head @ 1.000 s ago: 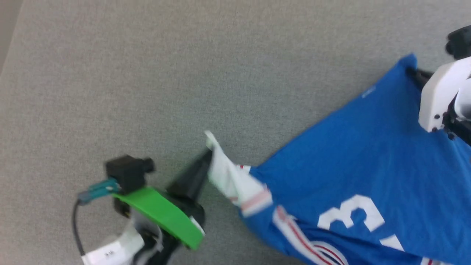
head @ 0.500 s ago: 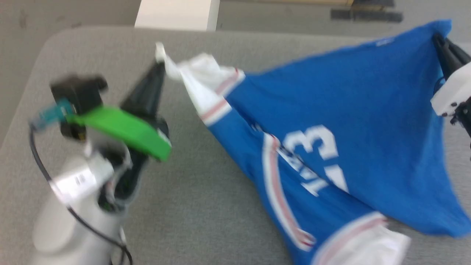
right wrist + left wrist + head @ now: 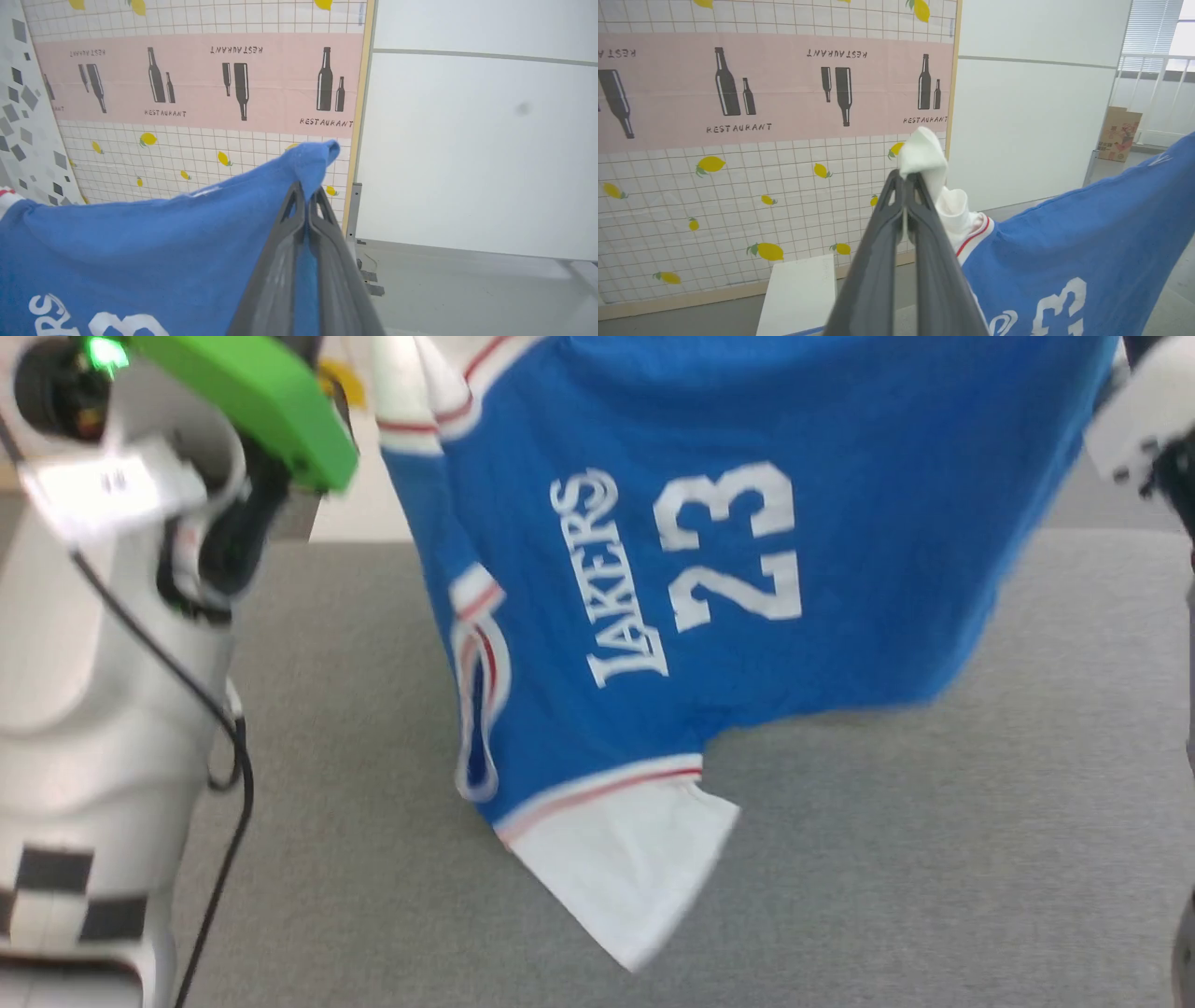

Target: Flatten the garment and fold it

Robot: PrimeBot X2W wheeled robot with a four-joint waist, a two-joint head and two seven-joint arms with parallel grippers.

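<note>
- Blue garment (image 3: 868, 523) hung stretched above the grey worktop (image 3: 934, 859), one white sleeve dangling
- left gripper (image 3: 906, 179) pinched its other white sleeve
- right gripper (image 3: 306, 193) pinched a blue corner

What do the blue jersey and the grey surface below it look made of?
The royal-blue jersey T-shirt looks like soft matte knit fabric: it hangs limp and sags in folds. The grey surface below looks like matte felt or woven cloth, going by its fine speckled grain.
</note>
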